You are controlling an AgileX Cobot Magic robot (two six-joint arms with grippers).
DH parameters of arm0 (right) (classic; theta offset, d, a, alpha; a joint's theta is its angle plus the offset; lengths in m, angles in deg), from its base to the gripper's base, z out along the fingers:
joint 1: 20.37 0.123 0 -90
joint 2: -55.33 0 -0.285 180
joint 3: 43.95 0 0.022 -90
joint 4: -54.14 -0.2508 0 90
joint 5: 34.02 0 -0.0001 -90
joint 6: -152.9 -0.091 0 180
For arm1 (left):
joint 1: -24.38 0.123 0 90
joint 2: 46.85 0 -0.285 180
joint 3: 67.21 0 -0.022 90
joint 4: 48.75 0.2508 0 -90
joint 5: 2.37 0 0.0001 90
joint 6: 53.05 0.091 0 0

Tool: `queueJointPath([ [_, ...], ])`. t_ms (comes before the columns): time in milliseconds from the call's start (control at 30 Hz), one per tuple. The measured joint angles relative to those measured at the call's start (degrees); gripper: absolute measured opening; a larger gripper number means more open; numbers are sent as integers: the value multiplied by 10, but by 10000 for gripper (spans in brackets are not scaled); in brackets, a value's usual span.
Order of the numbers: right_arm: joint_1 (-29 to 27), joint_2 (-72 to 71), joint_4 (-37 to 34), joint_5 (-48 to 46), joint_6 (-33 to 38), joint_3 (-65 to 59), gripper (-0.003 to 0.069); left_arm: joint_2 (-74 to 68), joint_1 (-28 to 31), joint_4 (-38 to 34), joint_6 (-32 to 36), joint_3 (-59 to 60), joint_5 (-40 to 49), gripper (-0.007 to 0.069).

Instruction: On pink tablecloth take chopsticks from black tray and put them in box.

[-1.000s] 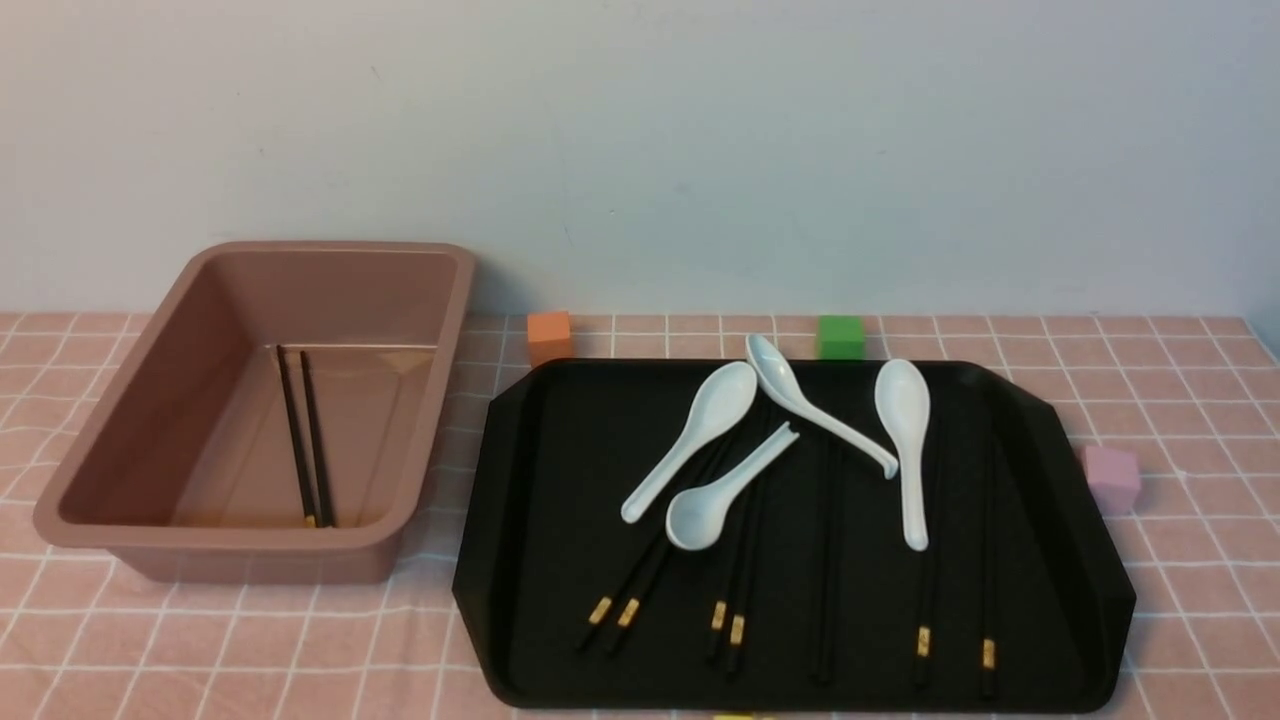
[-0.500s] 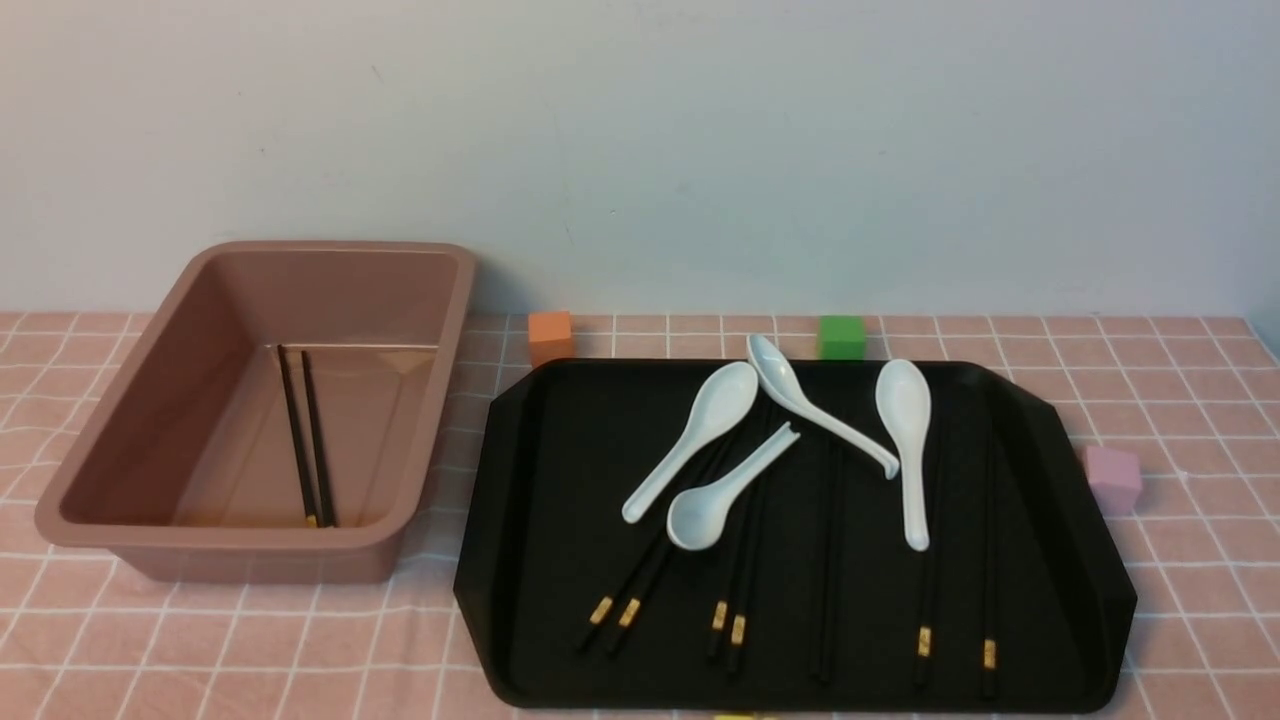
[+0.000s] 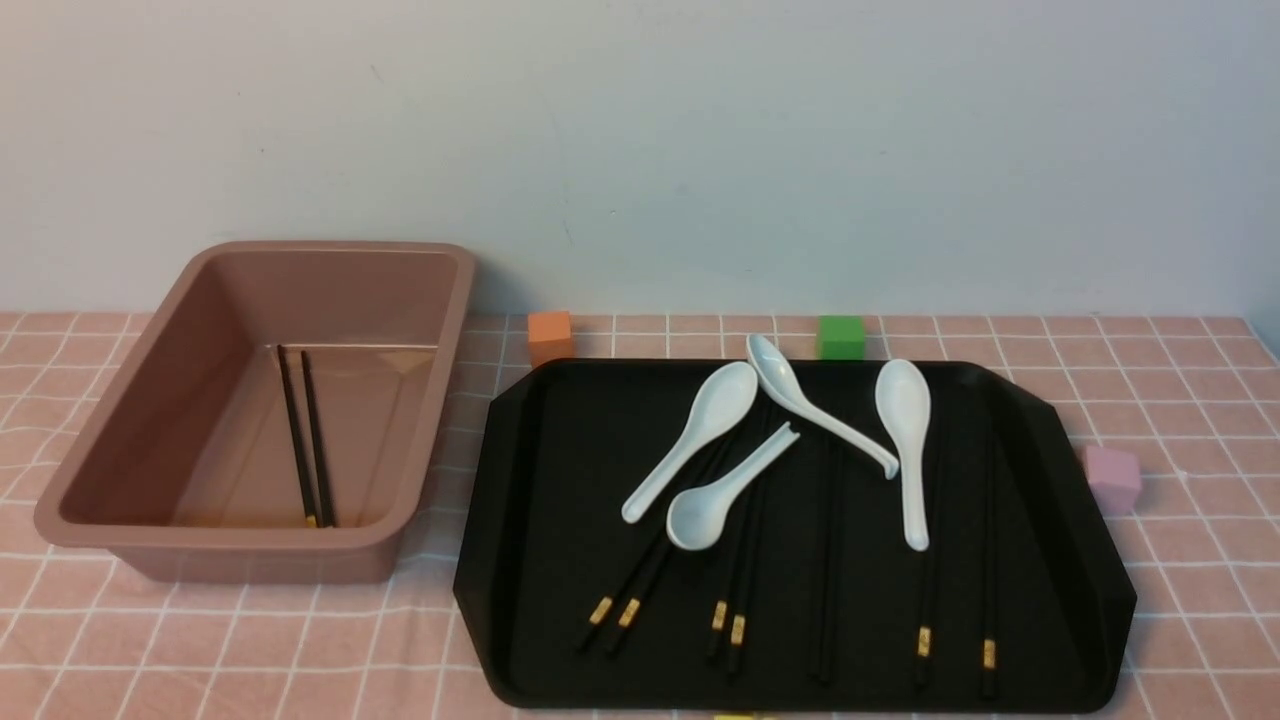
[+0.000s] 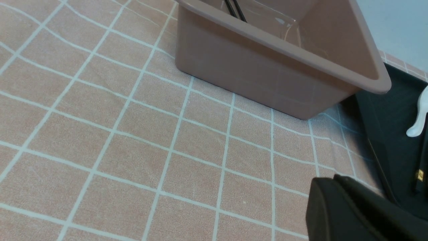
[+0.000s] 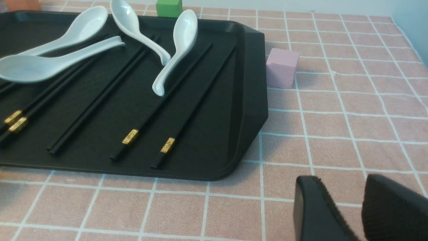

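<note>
The black tray [image 3: 560,450] lies on the pink tablecloth [image 3: 250,650], right of centre. Several black chopsticks [image 3: 925,600] with gold bands lie on it, some under white spoons. The box [image 3: 250,545] stands to the left with two chopsticks [image 3: 305,440] on its floor. Neither arm shows in the front view. In the left wrist view my left gripper [image 4: 326,180] is shut and empty over the cloth, between the box [image 4: 254,77] and the tray [image 4: 391,134]. In the right wrist view my right gripper [image 5: 341,182] is open and empty over the cloth, off the tray's [image 5: 247,100] near right corner, short of the nearest chopstick [image 5: 168,145].
Several white soup spoons [image 3: 905,440] lie across the chopsticks on the tray. An orange cube [image 3: 548,335] and a green cube [image 3: 840,337] sit behind the tray. A pink cube [image 3: 1112,478] sits at its right side. A wall closes the back.
</note>
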Motion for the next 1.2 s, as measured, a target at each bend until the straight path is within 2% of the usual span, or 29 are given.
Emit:
queueJointPath([
  [1200,0,0,0,0,0,0,240,0,0,0,0,0,0,52],
])
